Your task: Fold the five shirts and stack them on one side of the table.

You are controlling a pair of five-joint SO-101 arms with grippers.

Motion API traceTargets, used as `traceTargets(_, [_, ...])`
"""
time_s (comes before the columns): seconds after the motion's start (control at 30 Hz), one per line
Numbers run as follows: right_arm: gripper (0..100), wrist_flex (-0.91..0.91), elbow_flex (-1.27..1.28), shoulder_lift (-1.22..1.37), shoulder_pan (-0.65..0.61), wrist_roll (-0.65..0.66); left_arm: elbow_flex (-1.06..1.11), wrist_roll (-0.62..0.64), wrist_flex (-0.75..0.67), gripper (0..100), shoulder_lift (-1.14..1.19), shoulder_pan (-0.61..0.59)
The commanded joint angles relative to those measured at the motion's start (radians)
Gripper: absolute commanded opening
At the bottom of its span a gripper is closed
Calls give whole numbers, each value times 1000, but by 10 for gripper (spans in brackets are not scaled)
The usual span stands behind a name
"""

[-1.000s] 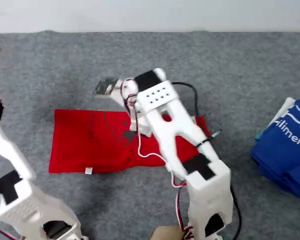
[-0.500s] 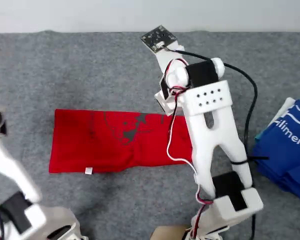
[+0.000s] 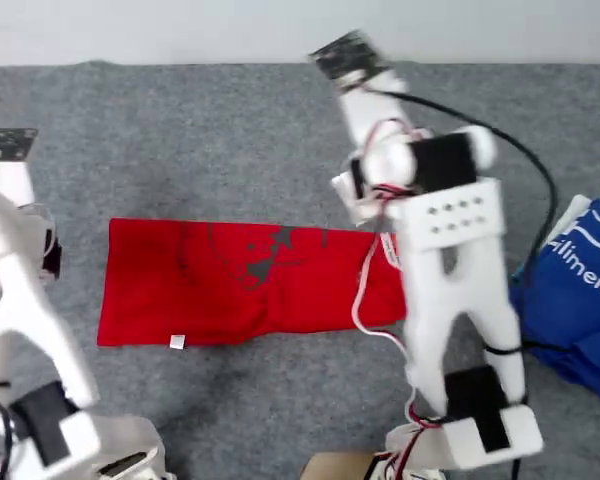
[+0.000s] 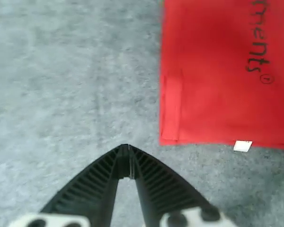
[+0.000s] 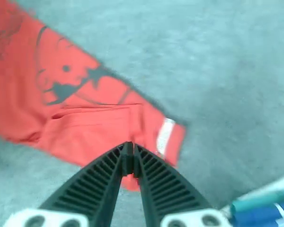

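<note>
A red shirt (image 3: 240, 280) lies folded into a long strip across the middle of the grey table. The right arm (image 3: 450, 250) stands over the strip's right end. My right gripper (image 5: 128, 147) is shut with nothing in it, high above the red shirt (image 5: 85, 113) near its white label (image 5: 165, 135). The left arm (image 3: 15, 290) stands beside the strip's left end. My left gripper (image 4: 128, 150) is shut and empty over bare table, a short way off the red shirt (image 4: 227, 71) and its small white tag (image 4: 242, 146).
A stack of folded blue shirts (image 3: 580, 300) sits at the table's right edge, and its corner (image 5: 270, 210) shows in the right wrist view. Grey felt (image 3: 180, 130) covers the table, with free room behind the red strip. A tan object (image 3: 335, 467) sits at the front edge.
The right arm swung from over the shirt's middle to its right end. The left arm came in from the left edge toward the shirt's left end. The shirt lies as before.
</note>
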Motion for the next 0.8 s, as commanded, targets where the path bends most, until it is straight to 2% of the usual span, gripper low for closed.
traceTargets(0.0, [12, 41, -11, -116, 139, -15, -4, -9, -29, 47, 87, 38])
traceTargets(0.13, [12, 41, 95, -217, 323, -11, -33, -15, -31, 133, 172, 34])
traceTargets(0.33, [12, 39, 331, -424, 535, -8, -82, -118, -61, 142, 261, 35])
traceTargets(0.53, [12, 35, 465, -591, 565, -6, -93, -172, -98, 167, 394, 37])
traceTargets(0.77, [12, 36, 482, -616, 565, -6, -97, -170, -207, 170, 470, 38])
